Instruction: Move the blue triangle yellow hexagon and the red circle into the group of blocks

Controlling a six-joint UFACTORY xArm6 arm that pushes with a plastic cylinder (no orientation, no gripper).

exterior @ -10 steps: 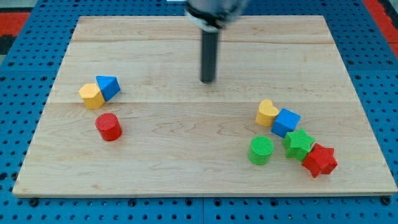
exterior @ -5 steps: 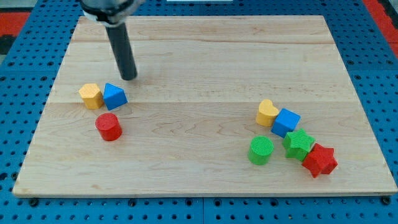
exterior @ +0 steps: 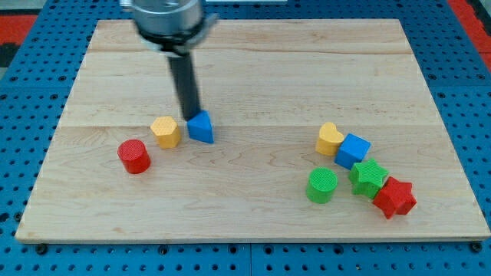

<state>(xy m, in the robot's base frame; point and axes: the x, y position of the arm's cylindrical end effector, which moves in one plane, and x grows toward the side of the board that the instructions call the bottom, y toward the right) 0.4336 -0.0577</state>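
Note:
My tip [exterior: 190,116] touches the upper left side of the blue triangle [exterior: 202,128], left of the board's centre. The yellow hexagon [exterior: 166,132] lies just left of the triangle, a small gap between them. The red circle [exterior: 133,156] sits lower left of the hexagon. The group at the view's right holds a yellow heart [exterior: 330,139], a blue cube [exterior: 353,150], a green circle [exterior: 322,185], a green star [exterior: 370,177] and a red star [exterior: 395,198].
The blocks lie on a wooden board [exterior: 253,61] set on a blue pegboard [exterior: 31,100]. The arm's dark rod comes down from the view's top, above the triangle.
My tip moved left across the board, then back right and toward the board's front. The blue triangle and yellow hexagon have slid right, toward the centre. The red circle and the group have not moved.

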